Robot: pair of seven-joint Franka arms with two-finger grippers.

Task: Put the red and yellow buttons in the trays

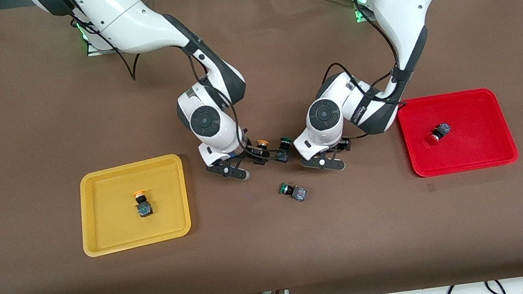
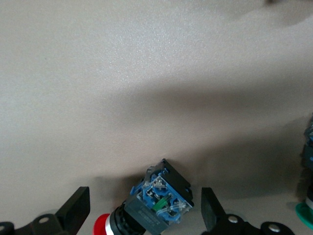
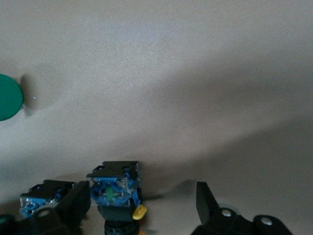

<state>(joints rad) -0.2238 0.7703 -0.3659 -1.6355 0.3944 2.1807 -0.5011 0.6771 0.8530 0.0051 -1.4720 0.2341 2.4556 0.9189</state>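
Table: brown cloth surface.
Trays: I see one yellow-capped switch in the shallow yellow plastic tray, one red-capped switch in the shallow red plastic tray.
Left gripper: jaws wide, astride a second red-capped dark switch on the table.
Right gripper: jaws wide, around a second yellow-capped dark switch.

- Front view: bright, even overhead light; brown surface matte, no glare, only soft short shadows under arms.
- Green LED glow at both arm bases.
- Wrist views: surface washed out to pale grey, w/ a broad soft diagonal shadow band across each.
- Close objects along wrist frames' edges slightly soft; front view sharp throughout.
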